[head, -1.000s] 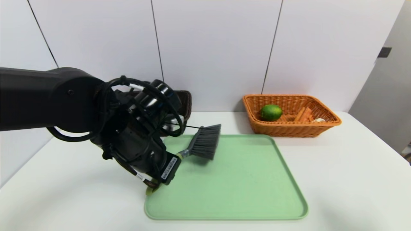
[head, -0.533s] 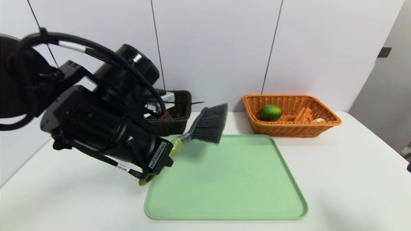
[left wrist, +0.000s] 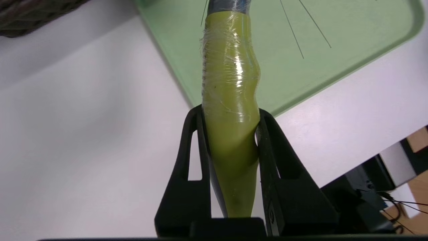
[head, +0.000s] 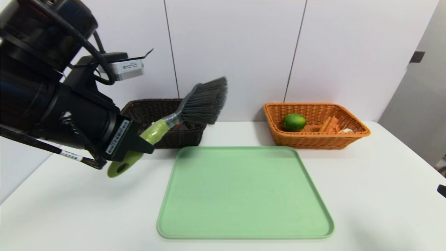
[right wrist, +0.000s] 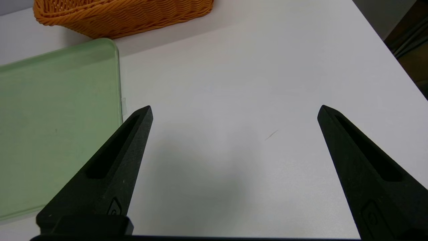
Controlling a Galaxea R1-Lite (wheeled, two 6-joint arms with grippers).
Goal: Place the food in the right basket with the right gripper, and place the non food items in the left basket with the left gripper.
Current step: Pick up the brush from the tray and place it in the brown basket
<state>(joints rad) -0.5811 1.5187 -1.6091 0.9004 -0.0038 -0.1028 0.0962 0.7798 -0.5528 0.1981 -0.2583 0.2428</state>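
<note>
Brush (head: 195,106) hangs above the worktop (head: 366,181) near the dark basket (head: 150,108), our left fingers (left wrist: 195,157) pinching its green handle, bristles seen only from our head; right fingers (right wrist: 113,167) spread wide.

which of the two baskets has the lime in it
The orange wicker basket, on the robot's right beside the tray, holds the lime. The other, the dark brown basket, is on the left.
</note>
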